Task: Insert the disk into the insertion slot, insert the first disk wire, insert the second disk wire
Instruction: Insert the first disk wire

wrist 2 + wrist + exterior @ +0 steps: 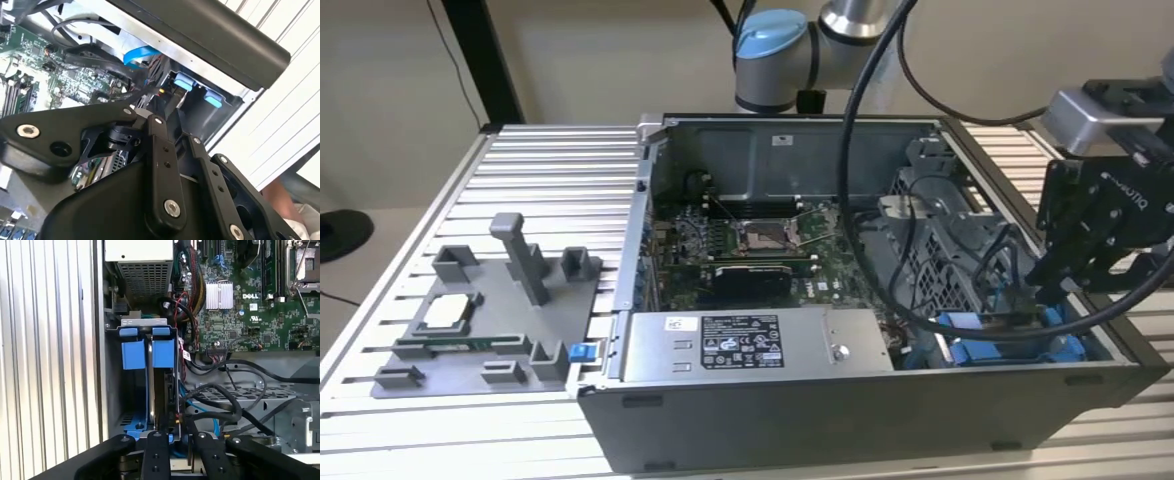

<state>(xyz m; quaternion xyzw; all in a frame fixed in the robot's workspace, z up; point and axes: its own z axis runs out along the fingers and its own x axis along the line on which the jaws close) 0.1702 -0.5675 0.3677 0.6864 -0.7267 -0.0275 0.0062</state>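
First wrist view: the disk (150,382) sits on its edge in the insertion slot (131,426), and the gripper (177,429) is at its end with jaws narrow, it seems on a black wire plug (176,416), so a wire step is on, needing a straight, gentle push.

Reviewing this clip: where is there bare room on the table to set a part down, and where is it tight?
Bare ribbed table lies behind the grey fixture tray, up to the case wall, and along the strip in front of the tray. Crowded: the insertion slot corner, with cables and the gripper.
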